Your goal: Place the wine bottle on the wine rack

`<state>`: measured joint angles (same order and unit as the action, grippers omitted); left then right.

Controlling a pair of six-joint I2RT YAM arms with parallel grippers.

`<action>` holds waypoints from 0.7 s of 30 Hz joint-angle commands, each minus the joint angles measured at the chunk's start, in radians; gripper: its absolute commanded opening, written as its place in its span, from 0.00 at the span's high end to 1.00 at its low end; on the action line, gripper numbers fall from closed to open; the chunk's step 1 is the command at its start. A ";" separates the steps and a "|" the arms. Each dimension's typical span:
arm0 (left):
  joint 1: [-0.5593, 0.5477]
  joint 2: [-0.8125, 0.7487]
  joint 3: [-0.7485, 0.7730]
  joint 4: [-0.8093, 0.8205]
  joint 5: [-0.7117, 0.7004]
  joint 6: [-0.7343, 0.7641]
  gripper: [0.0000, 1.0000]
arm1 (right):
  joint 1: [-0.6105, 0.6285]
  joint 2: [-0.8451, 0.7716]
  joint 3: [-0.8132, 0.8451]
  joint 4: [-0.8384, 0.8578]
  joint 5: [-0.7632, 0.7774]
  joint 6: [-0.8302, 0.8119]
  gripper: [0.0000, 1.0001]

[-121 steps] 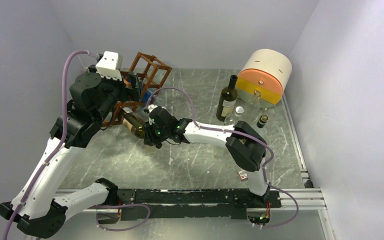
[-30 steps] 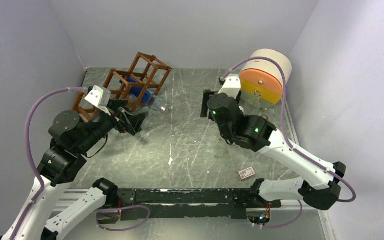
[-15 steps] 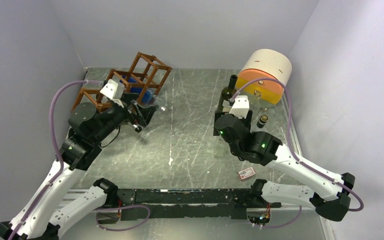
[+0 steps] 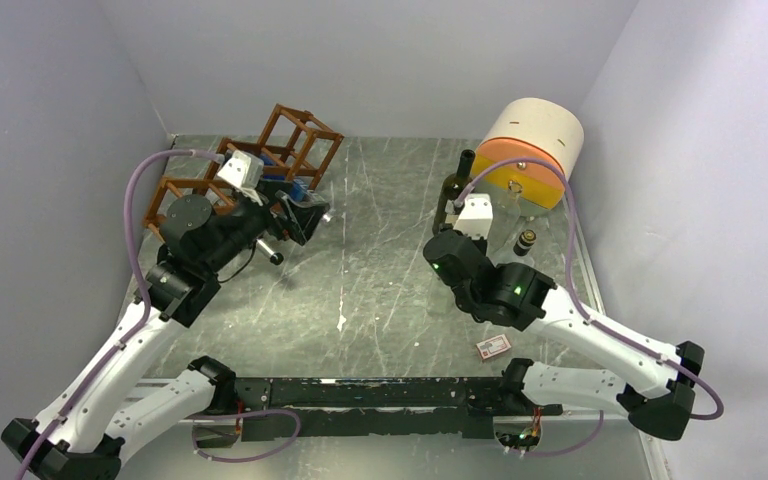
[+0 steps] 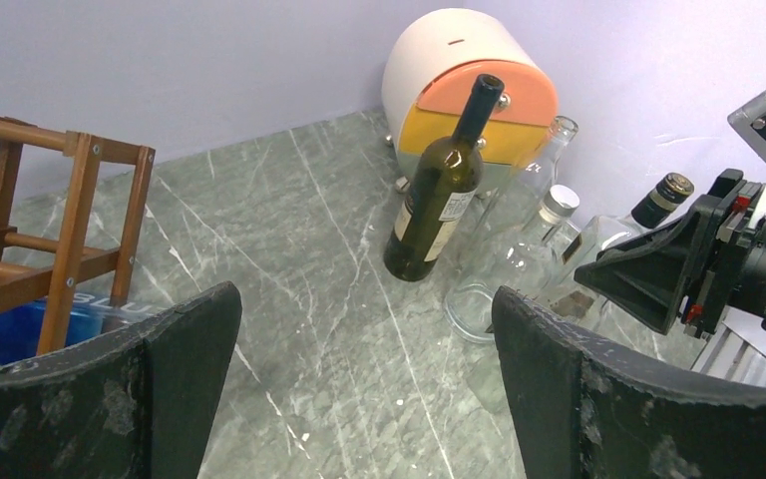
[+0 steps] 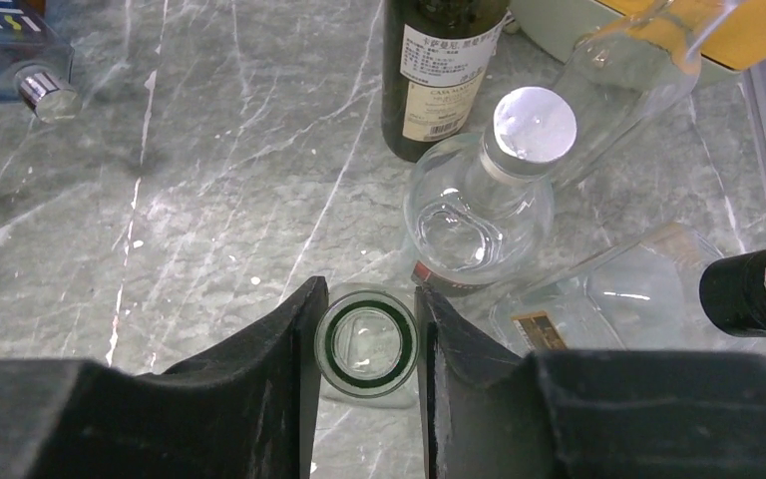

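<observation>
The right gripper (image 6: 366, 319) sits narrow, pinching the open neck of a clear glass bottle (image 6: 367, 373) that stands just beside the dark green labelled wine bottle (image 4: 454, 203), well apart from the reddish-brown wooden lattice wine rack (image 5: 73, 235). The left gripper (image 5: 364, 319) hangs wide open and empty. Lifting and racking appear done for one wine bottle.

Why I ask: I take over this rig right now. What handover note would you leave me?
Left end effector: open, empty, next to the wine rack.
Right end effector: shut on the open mouth of a clear bottle.
Dark wine bottle: upright on the table, beside the round bin, untouched.
Blue bottle: lying at the rack's foot; whether it sits inside the bars is unclear.
Done: one wine bottle is racked.
</observation>
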<state>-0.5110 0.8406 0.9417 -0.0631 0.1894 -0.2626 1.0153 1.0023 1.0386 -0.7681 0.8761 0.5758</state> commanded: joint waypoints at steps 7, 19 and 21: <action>0.005 -0.004 -0.049 0.069 0.073 -0.004 0.00 | -0.008 0.027 0.042 0.022 0.001 -0.033 0.95; -0.010 -0.030 -0.336 0.395 0.307 0.120 0.00 | -0.008 0.109 0.225 0.250 -0.206 -0.269 1.00; -0.026 -0.016 -0.360 0.420 0.319 0.125 0.01 | -0.008 0.137 0.251 0.274 -0.253 -0.287 1.00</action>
<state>-0.5163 0.8268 0.6136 0.1902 0.4118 -0.1883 1.0092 1.1088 1.2175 -0.6308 0.7124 0.3668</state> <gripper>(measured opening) 0.996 0.370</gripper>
